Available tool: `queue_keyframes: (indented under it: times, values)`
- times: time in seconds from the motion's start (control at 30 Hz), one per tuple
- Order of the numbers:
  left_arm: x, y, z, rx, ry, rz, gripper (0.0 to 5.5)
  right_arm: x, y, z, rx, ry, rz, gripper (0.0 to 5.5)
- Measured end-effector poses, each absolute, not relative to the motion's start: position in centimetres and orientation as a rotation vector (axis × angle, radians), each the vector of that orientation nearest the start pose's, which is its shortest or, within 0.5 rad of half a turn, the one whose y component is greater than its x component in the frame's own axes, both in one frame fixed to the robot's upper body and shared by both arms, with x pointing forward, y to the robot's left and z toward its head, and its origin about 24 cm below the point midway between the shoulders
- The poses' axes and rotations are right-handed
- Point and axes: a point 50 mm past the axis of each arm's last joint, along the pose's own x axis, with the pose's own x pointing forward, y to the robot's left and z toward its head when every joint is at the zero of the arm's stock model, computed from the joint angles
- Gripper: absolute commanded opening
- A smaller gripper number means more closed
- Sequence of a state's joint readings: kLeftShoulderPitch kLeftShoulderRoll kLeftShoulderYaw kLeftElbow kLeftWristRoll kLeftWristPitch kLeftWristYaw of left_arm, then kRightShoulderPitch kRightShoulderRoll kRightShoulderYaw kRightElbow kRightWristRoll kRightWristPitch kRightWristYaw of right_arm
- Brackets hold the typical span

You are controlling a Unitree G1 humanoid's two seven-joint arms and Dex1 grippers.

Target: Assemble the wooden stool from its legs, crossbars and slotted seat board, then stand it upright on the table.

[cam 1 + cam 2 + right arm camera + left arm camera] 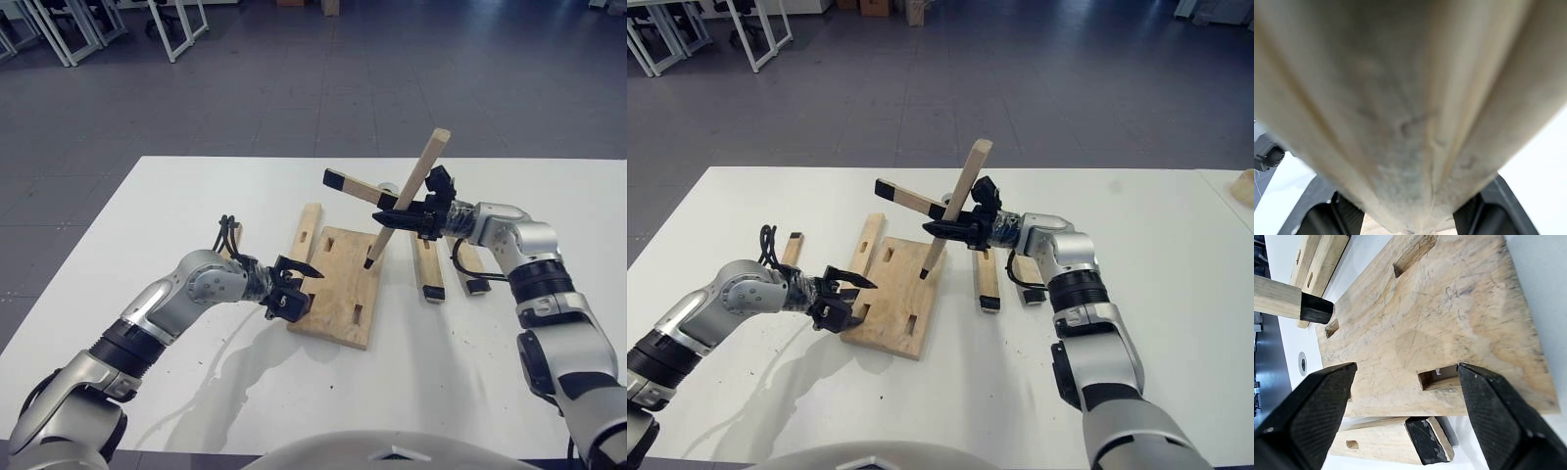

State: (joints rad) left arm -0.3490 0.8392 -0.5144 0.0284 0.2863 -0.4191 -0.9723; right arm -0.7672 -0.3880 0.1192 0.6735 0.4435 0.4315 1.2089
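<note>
**Left arm:** Your left arm comes in low from 7 o'clock, elbow bent, forearm nearly level over the white table [176, 196].

**Left gripper** [299, 291]: The fingers [1312, 421] are spread wide and hold nothing. They sit at the seat board's 8 o'clock edge, flanking one slot. You cannot tell whether they touch the wood.

**Right arm:** Your right arm rises from 4 o'clock, with the forearm angled away and the wrist turned toward 9 o'clock.

**Right gripper** [397, 217]: It is clamped around the tilted leg at about mid-length, above the board's far right part.

**Seat board** [338, 294]: It lies flat at table centre with its slots facing up.

**Tilted leg** [428, 159]: The top leans toward 1 o'clock. The black tip points down at a slot near the board's 1 o'clock corner. You cannot tell whether it is seated.

**Black-ended bar** [353, 186]: It is raised off the table, crosses the tilted leg at the gripper and points toward 10 o'clock.

**Slotted leg** [308, 232]: It lies flat, just beside the board at 11 o'clock.

**Black-tipped leg** [427, 269]: It lies flat near the board at 3 o'clock.

**Further piece** [476, 284]: It lies beyond that leg, partly behind the arm's cable.

**Short black-tipped piece** [792, 250]: It lies at 9 o'clock, well apart from the board.
</note>
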Motion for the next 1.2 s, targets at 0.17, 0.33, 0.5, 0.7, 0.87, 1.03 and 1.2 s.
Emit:
queue_keyframes:
  times: [0.17,0.33,0.5,0.7,0.87,1.03,1.2]
  values:
    - [25.0,16.3,7.7,1.331,0.054,-1.479,3.82,35.6,-14.7,10.4,0.12,0.319,1.242,2.02]
    - [25.0,16.3,7.7,1.33,0.055,-1.478,3.82,36.4,-14.4,10.4,0.051,0.296,1.244,2.02]
    - [25.0,16.3,7.7,1.331,0.055,-1.477,3.82,36.8,-13.7,10.3,0.018,0.296,1.237,2.02]
    - [25.1,16.3,7.7,1.327,0.056,-1.476,3.82,35.9,-13.9,9.1,0.003,0.267,1.27,2.02]
    - [25.2,16.2,7.8,1.315,0.048,-1.463,3.82,32.9,-15.9,7.6,-0.011,0.221,1.27,2.04]
    - [24.9,16.2,7.5,1.292,0.061,-1.457,3.82,31.4,-16.4,7.5,-0.026,0.245,1.224,2.04]
    - [24.9,16.1,7.4,1.275,0.083,-1.429,3.82,33.0,-16.5,7.4,0.109,0.353,1.159,2.04]
